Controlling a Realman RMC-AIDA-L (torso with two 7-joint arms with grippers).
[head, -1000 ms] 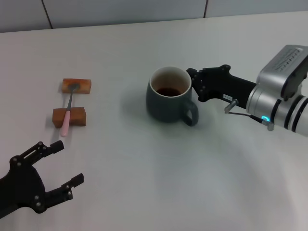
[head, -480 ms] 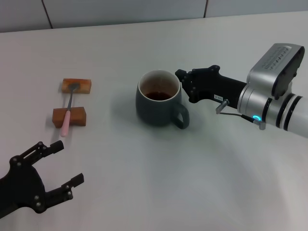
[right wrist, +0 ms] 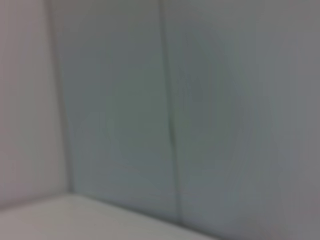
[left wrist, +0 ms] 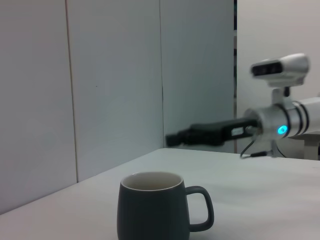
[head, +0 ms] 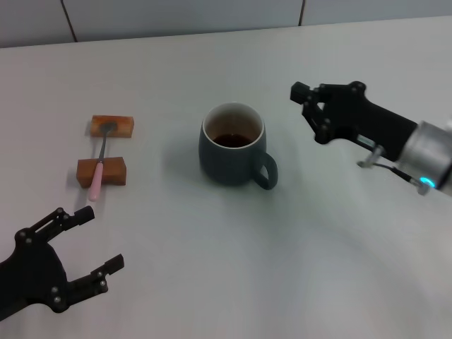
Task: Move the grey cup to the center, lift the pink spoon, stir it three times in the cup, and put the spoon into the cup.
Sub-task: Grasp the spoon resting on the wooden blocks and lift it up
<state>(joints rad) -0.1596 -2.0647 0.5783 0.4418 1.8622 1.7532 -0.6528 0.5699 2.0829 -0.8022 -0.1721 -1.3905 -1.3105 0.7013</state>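
Note:
The grey cup point(head: 232, 157) stands upright near the table's middle, dark liquid inside, its handle toward the front right. The left wrist view also shows the cup point(left wrist: 150, 210). My right gripper point(head: 308, 113) hovers closed to the right of the cup, clear of it and holding nothing; it appears far off as the right gripper point(left wrist: 175, 139) in the left wrist view. The pink spoon point(head: 97, 178) lies across two brown wooden blocks point(head: 103, 171) at the left, bowl on the far block. My left gripper point(head: 102, 239) rests open at the front left, below the spoon.
A grey panelled wall point(head: 183, 14) runs along the table's far edge. The right wrist view shows only wall point(right wrist: 200, 100) and a bit of tabletop.
The cup slid left with my right gripper against it, then stopped. The right gripper has since drawn back to the right, away from the cup. The left arm has not moved.

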